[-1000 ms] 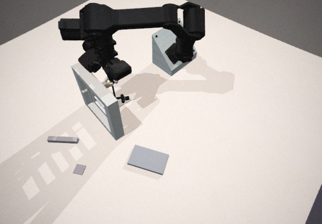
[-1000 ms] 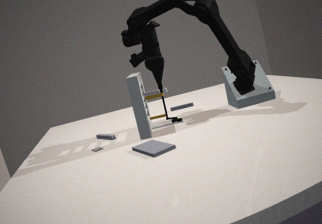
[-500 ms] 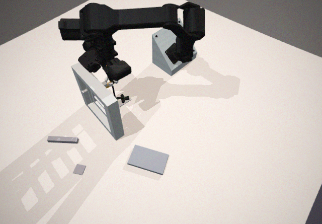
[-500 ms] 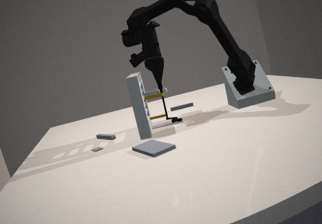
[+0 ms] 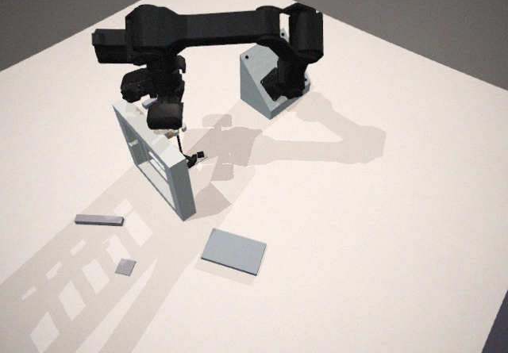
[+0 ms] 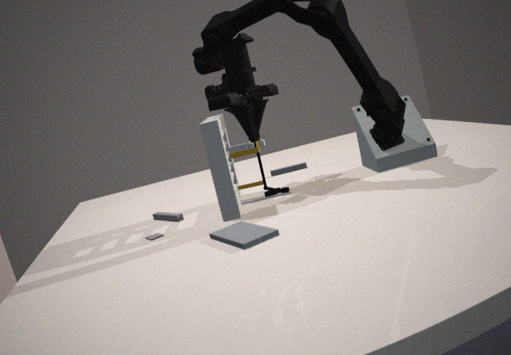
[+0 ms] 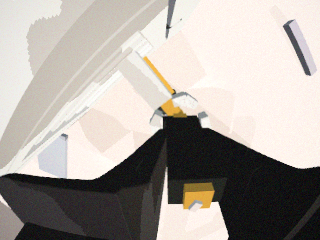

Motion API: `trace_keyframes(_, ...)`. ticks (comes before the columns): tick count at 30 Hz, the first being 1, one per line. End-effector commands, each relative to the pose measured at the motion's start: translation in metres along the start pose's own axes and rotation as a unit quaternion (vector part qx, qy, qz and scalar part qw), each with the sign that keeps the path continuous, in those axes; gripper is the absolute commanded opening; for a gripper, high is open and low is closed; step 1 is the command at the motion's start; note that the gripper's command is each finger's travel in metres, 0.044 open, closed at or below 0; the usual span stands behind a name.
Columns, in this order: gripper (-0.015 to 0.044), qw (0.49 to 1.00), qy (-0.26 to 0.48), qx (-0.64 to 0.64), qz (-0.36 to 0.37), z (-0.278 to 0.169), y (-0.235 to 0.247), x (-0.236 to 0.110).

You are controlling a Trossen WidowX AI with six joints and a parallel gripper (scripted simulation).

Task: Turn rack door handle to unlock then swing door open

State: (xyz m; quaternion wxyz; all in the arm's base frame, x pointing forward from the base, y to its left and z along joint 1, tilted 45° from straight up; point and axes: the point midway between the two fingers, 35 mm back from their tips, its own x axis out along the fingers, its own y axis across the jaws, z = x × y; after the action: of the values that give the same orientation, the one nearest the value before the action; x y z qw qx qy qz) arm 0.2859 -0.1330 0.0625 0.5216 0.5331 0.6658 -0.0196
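The pale grey frame (image 5: 183, 189) (image 6: 220, 170) stands upright on the table, and the door appears to sit closed in it, though the arm hides part of it. The upright handle shows as a thin dark rod (image 5: 179, 144) (image 6: 261, 170) with yellow arms (image 6: 245, 153) reaching towards the frame. Its yellow top end (image 7: 198, 197) lies between my fingers in the wrist view. My gripper (image 6: 255, 139) (image 7: 183, 135) points down and is shut on the handle near its top. In the wrist view the frame runs diagonally, so my gripper is rotated relative to it. How far the handle itself is turned is hard to tell.
A flat grey slab (image 5: 233, 251) (image 6: 244, 234) (image 7: 54, 156) lies near the frame's end. A bar (image 5: 99, 220) (image 6: 168, 216) and a small square plate (image 5: 125, 266) (image 6: 154, 236) lie behind the frame. Another bar (image 6: 288, 168) (image 7: 301, 47) lies on the handle side, towards the arm's wedge base (image 6: 396, 159).
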Motion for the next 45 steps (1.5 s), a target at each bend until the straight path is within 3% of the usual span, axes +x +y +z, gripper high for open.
trace_keyframes(1, 0.0009, 0.997, 0.003, 0.082, 0.001, -0.0010, 0.0000, 0.0015)
trace_keyframes(11, 0.0009, 0.947, 0.003, 0.323, 0.000, -0.0010, 0.0000, 0.0015)
trace_keyframes(22, 0.0009, 0.826, 0.003, 0.564, -0.001, -0.0010, -0.0001, 0.0015)
trace_keyframes(31, 0.0009, 0.804, 0.003, 0.594, -0.001, -0.0010, -0.0001, 0.0015)
trace_keyframes(41, 0.0272, 0.804, 0.003, 0.594, -0.001, -0.0010, -0.0001, 0.0015)
trace_keyframes(45, 0.0281, 0.826, 0.003, 0.564, -0.001, -0.0010, -0.0001, 0.0015)
